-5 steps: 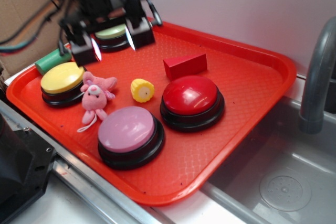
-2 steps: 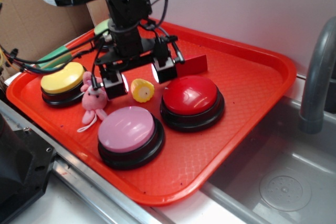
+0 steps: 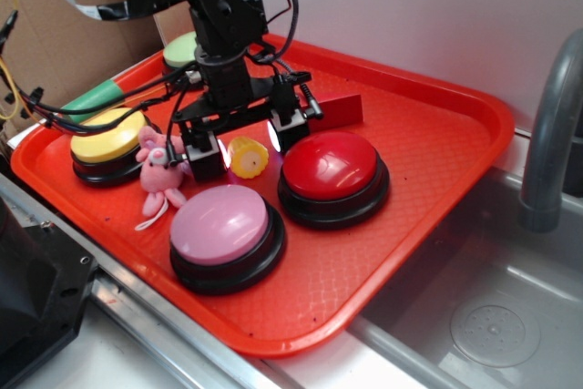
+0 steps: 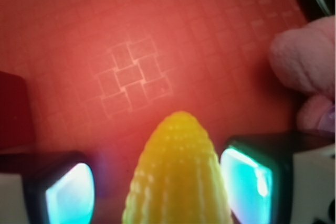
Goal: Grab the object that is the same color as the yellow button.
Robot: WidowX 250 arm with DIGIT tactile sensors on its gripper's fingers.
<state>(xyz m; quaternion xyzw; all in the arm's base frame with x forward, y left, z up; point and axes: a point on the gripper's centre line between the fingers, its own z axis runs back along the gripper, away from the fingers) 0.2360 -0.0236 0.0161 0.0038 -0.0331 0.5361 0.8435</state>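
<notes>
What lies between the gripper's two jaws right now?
The yellow toy corn sits between the open jaws of the gripper; the wrist view shows it best.

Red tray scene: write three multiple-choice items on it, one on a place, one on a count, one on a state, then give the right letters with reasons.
1. Where does the toy corn lie?
A. on top of the pink button
B. between the gripper's two fingers
C. in the sink

2. How many dome buttons stand on the red tray?
A. two
B. four
C. six

3. How is the gripper set?
A. open, a finger on each side of the corn
C. shut on the plush bunny
B. raised far above the tray

Key: 1 B, the wrist view shows the corn between the two pads, with a clear gap only on the view's left side. 2 B, the yellow button, the green button, the pink button and the red button make four. 3 A, the fingers flank the corn and the plush bunny lies beside them.
</notes>
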